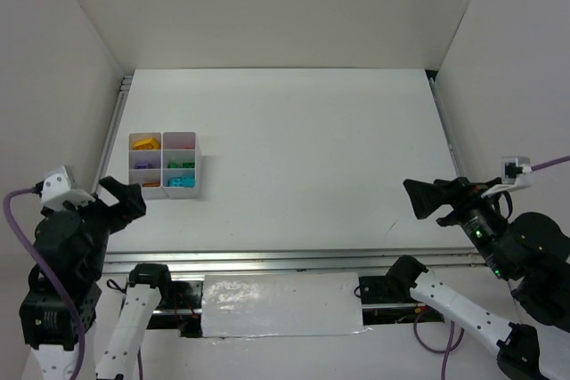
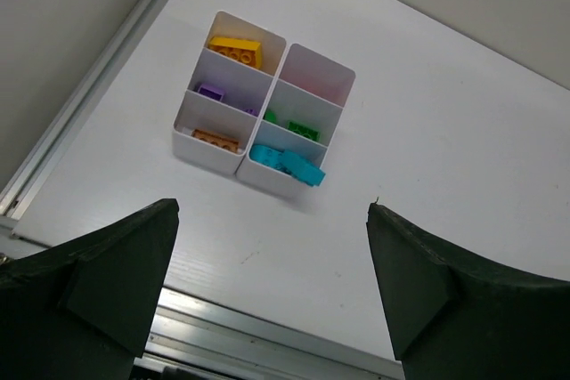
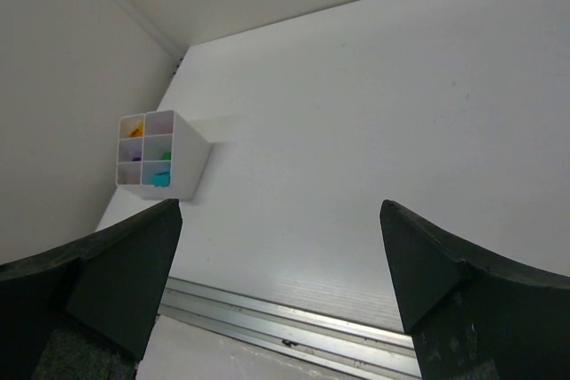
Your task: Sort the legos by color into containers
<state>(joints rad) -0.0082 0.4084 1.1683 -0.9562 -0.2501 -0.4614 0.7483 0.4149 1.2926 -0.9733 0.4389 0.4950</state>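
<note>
The white organiser tray [image 1: 191,190] stands at the table's left. Its compartments hold yellow legos [image 1: 145,142], purple legos [image 1: 142,165], orange legos [image 1: 150,184], green legos [image 1: 182,165] and teal legos [image 1: 181,181]; the far right compartment looks empty, with a pinkish tint. The left wrist view shows the tray [image 2: 214,156] with yellow [image 2: 236,49], purple [image 2: 211,92], orange [image 2: 215,139], green [image 2: 303,131] and teal [image 2: 287,163] legos. My left gripper [image 1: 120,199] [image 2: 272,209] is open and empty, near and left of the tray. My right gripper [image 1: 417,198] [image 3: 280,206] is open and empty, far right. No loose lego shows on the table.
An aluminium rail [image 1: 285,260] runs along the table's near edge and another [image 1: 116,122] along the left side. White walls enclose the table on three sides. The tray [image 3: 189,166] shows small and far left in the right wrist view.
</note>
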